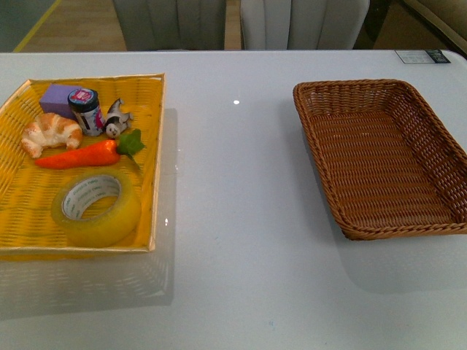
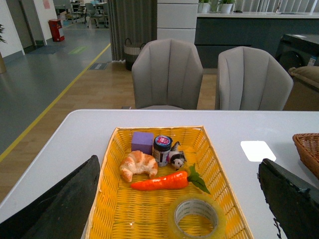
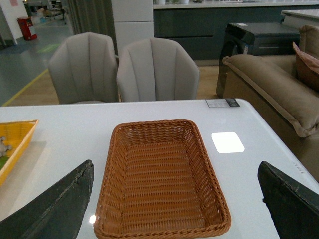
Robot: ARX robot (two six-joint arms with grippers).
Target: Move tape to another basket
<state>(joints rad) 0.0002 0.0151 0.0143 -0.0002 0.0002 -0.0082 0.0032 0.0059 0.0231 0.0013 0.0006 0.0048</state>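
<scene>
Lying where, front view: the tape (image 1: 95,210) rests flat, hole up, in the near part of the yellow tray (image 1: 156,160), close to its near and right walls.
Front-view risk: the carrot (image 1: 76,157) lies just beside the roll, so a finger coming down on that side would likely knock it. The slick roll could also slip from a shallow pinch.
Front-view containers: the tray also holds a croissant (image 1: 51,133), a jar (image 1: 86,111), a purple block (image 1: 57,97) and a small figurine (image 1: 115,120). The basket (image 1: 379,160) stands empty, well apart across the surface (image 1: 233,240).
Left wrist view: the left tool (image 2: 179,169) looks over the tray, jaws spread wide, gripping nothing.
Left-wrist risk: the tray looks light and may drag along if a finger catches its weave.
Right wrist view: the right tool (image 3: 175,164) faces the empty basket, jaws spread wide, nothing held.
Right-wrist risk: a release too near the rim could let the roll tumble out.
</scene>
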